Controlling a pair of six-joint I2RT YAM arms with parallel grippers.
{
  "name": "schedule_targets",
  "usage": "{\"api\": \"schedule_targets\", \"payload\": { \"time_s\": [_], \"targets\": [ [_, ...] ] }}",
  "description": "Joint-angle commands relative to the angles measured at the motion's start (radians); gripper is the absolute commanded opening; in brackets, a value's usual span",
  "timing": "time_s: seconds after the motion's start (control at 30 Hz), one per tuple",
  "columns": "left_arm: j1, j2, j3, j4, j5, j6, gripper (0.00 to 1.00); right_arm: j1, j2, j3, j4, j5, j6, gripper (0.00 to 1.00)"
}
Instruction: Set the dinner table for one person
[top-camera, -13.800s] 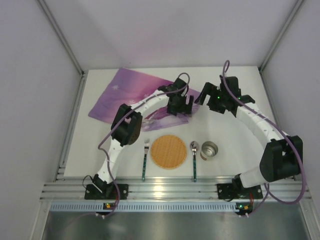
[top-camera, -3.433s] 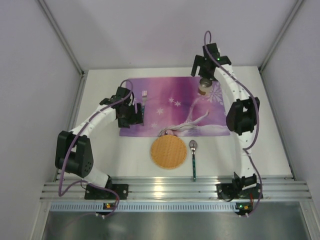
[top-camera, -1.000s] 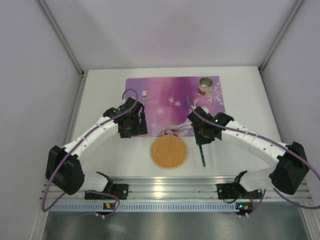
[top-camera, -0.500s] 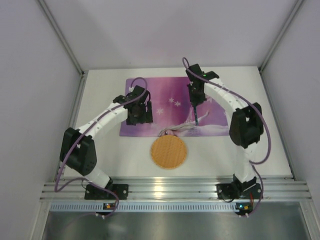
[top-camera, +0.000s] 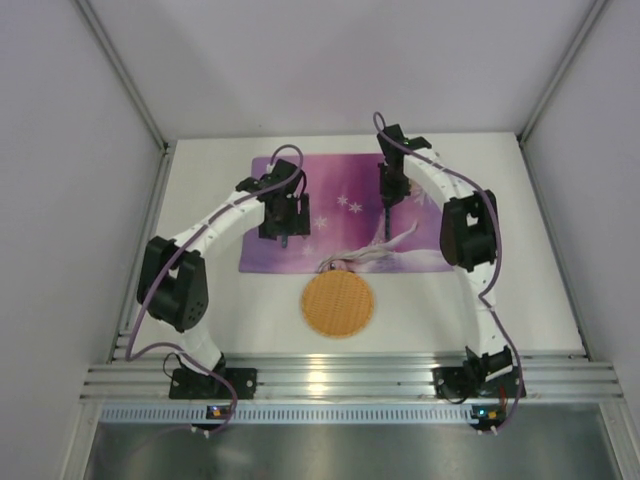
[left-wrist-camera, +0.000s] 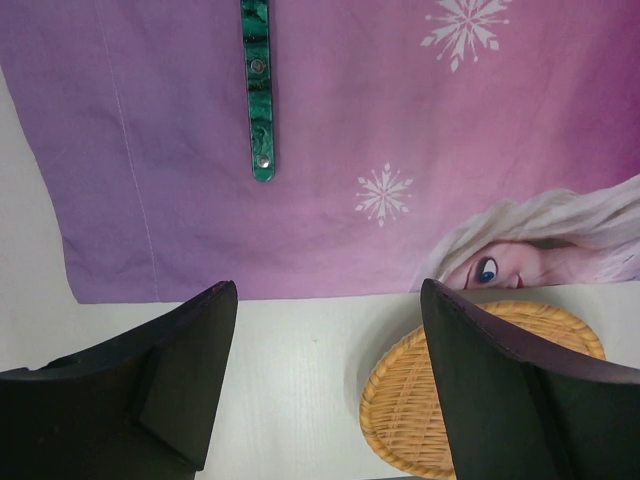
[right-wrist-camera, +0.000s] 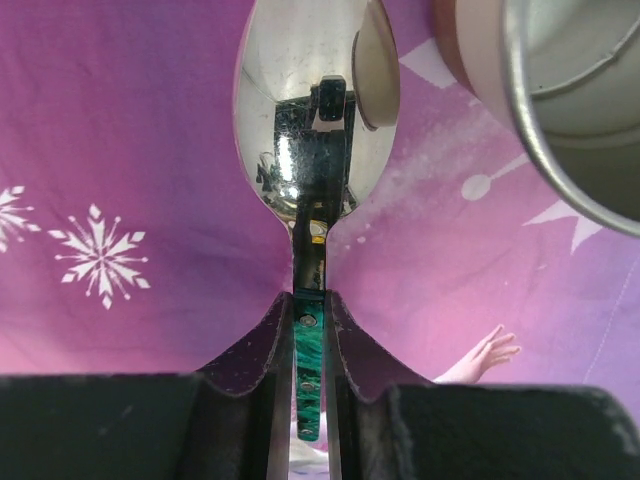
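Observation:
The white dinner table (top-camera: 200, 290) carries a purple snowflake placemat (top-camera: 350, 215). My right gripper (right-wrist-camera: 310, 305) is shut on the green handle of a spoon (right-wrist-camera: 315, 100), whose shiny bowl points ahead over the mat, just left of a metal cup (right-wrist-camera: 570, 90). From above, that gripper (top-camera: 387, 200) is over the mat's far right part, and the arm hides the cup. My left gripper (left-wrist-camera: 328, 300) is open and empty above the mat's left part. A green-handled fork (left-wrist-camera: 258, 90) lies on the mat beyond it. From above, the left gripper (top-camera: 285, 225) covers the fork.
A round wicker coaster (top-camera: 338, 303) lies on the table just in front of the placemat, partly behind my left gripper's right finger (left-wrist-camera: 500, 390). Grey walls enclose three sides, and an aluminium rail (top-camera: 340, 378) runs along the near edge.
My right gripper has carried the spoon from the table's near right to over the placemat beside the cup. My left gripper has drifted right and farther over the mat, still open.

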Motion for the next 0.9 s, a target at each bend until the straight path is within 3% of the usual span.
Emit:
{"api": "schedule_targets", "payload": {
  "time_s": [0.0, 0.2, 0.23, 0.3, 0.33, 0.53, 0.7, 0.87],
  "targets": [
    [0.011, 0.02, 0.061, 0.007, 0.011, 0.027, 0.79, -0.003, 0.022, 0.024, 0.014, -0.008, 0.019, 0.0],
    [0.011, 0.046, 0.085, 0.001, 0.027, 0.029, 0.79, -0.003, 0.028, 0.012, 0.036, -0.008, 0.017, 0.01],
    [0.011, 0.049, 0.093, -0.002, 0.028, 0.029, 0.79, -0.003, 0.028, 0.013, 0.036, -0.006, 0.016, 0.04],
    [0.013, 0.049, 0.099, -0.006, 0.033, 0.027, 0.79, -0.003, 0.025, 0.013, 0.036, -0.005, 0.019, 0.21],
    [0.013, 0.051, 0.101, -0.006, 0.031, 0.026, 0.79, -0.003, 0.024, 0.013, 0.034, -0.002, 0.02, 0.33],
    [0.011, 0.031, 0.078, -0.013, 0.037, 0.021, 0.79, -0.003, -0.024, -0.013, 0.034, -0.003, 0.008, 0.51],
    [0.013, -0.003, 0.014, 0.004, 0.068, 0.009, 0.79, 0.003, -0.126, -0.076, 0.036, -0.023, -0.001, 0.52],
    [0.011, -0.035, -0.114, 0.059, 0.192, -0.013, 0.79, 0.055, -0.287, -0.212, 0.039, 0.029, -0.027, 0.56]
  ]
}}
